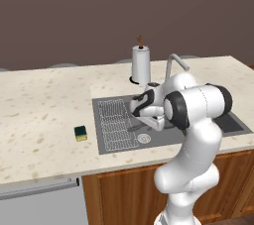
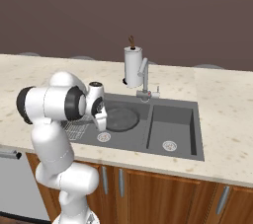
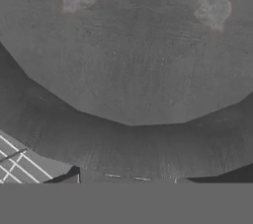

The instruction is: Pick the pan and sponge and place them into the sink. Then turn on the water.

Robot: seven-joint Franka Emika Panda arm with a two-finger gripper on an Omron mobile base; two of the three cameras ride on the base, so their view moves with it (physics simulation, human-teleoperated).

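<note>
The white arm's two-finger gripper (image 2: pixel 102 121) is hanging low inside the large rectangular dark grey sink (image 2: pixel 190 155), jaws open at the rim of the round, shallow dark grey cast-iron pan (image 2: pixel 120 119), which is lying just beyond the fingers. The small yellow sponge with a dark green top (image 1: pixel 81 133) is sitting on the speckled beige counter (image 1: pixel 39 115), well off to the gripper's left.

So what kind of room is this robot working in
A kitchen, rendered rather than real: a stone counter with a double sink and faucet, wooden cabinets below, and a paper towel roll.
</note>
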